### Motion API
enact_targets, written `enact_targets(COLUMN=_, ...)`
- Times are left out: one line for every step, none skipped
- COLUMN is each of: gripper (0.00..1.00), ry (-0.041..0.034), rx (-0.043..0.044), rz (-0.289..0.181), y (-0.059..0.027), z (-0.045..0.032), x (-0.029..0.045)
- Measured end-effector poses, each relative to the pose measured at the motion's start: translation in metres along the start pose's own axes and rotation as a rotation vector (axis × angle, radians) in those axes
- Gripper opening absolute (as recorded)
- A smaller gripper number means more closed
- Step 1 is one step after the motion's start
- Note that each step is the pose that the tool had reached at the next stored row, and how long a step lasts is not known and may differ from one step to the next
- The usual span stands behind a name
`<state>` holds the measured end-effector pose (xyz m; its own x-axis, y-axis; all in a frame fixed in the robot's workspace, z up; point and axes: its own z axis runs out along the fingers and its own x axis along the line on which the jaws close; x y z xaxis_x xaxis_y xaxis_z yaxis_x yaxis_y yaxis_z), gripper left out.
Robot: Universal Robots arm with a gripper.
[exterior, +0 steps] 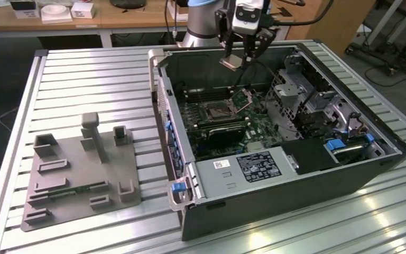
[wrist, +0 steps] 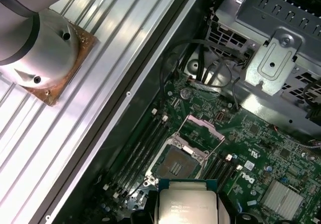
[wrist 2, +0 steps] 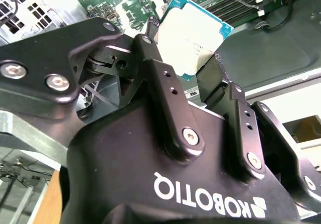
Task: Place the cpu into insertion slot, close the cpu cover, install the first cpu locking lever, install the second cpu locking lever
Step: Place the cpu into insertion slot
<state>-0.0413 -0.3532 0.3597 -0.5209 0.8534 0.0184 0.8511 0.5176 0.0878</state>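
Observation:
My gripper (exterior: 237, 57) hangs over the far end of the open computer case (exterior: 372, 174), shut on the cpu (exterior: 231, 63), a small flat chip with a pale metal top. In the second wrist view the black fingers (wrist 2: 161, 73) clamp the cpu (wrist 2: 193, 33) by two opposite edges. The cpu (wrist: 186, 204) is held in the air, apart from the board. The insertion slot (wrist: 176, 164) lies bare on the green board, and in the exterior view the slot (exterior: 217, 111) is below the gripper and nearer the camera. The cpu cover (wrist: 200, 129) stands tilted up on its hinge, and I also see the cover (exterior: 244, 98) raised.
Long black memory slots (wrist: 143, 146) run beside the socket. A metal drive cage (exterior: 305, 95) and a grey white-labelled box (exterior: 256, 166) fill the case's right and near parts. A grey fixture plate (exterior: 83, 174) lies on the slatted table's left. The arm's base (wrist: 42, 48) is bolted beside the case.

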Motion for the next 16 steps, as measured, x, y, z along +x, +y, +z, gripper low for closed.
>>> enact_targets(gripper=0.54, ry=-0.0004, rx=-0.0001, rz=0.005, y=-0.0001, z=0.0000, x=0.0000)
enact_targets(gripper=0.54, ry=-0.0009, rx=-0.0002, rz=0.010, y=-0.0001, z=0.0000, x=0.0001)
enact_targets(gripper=0.54, ry=-0.0013, rx=-0.0003, rz=0.015, y=-0.0002, z=0.0000, x=0.0001)
enact_targets(gripper=0.54, ry=-0.0017, rx=-0.0004, rz=0.019, y=-0.0002, z=0.0000, x=0.0001)
enact_targets(gripper=0.54, ry=-0.0021, rx=-0.0005, rz=0.024, y=-0.0003, z=0.0000, x=0.0002)
enact_targets(gripper=0.54, ry=-0.0025, rx=-0.0006, rz=0.028, y=-0.0003, z=0.0000, x=0.0002)
enact_targets(gripper=0.54, ry=-0.0029, rx=-0.0006, rz=0.032, y=-0.0003, z=0.0000, x=0.0002)
enact_targets(gripper=0.54, ry=-0.0031, rx=-0.0006, rz=0.035, y=-0.0003, z=0.0000, x=0.0002)
enact_targets(gripper=0.54, ry=-0.0032, rx=-0.0007, rz=0.037, y=-0.0003, z=0.0000, x=0.0002)
enact_targets(gripper=0.54, ry=-0.0032, rx=-0.0007, rz=0.037, y=-0.0003, z=0.0000, x=0.0002)
enact_targets(gripper=0.54, ry=-0.0033, rx=-0.0007, rz=0.037, y=-0.0003, z=0.0000, x=0.0002)
enact_targets(gripper=0.54, ry=-0.0033, rx=-0.0007, rz=0.037, y=-0.0003, z=0.0000, x=0.0002)
enact_targets(gripper=0.54, ry=-0.0033, rx=-0.0007, rz=0.037, y=-0.0004, z=0.0000, x=0.0002)
enact_targets(gripper=0.54, ry=-0.0033, rx=-0.0007, rz=0.037, y=-0.0004, z=0.0000, x=0.0002)
enact_targets(gripper=0.54, ry=-0.0033, rx=-0.0007, rz=0.037, y=-0.0003, z=0.0000, x=0.0002)
enact_targets(gripper=0.54, ry=-0.0033, rx=-0.0007, rz=0.037, y=-0.0003, z=0.0000, x=0.0002)
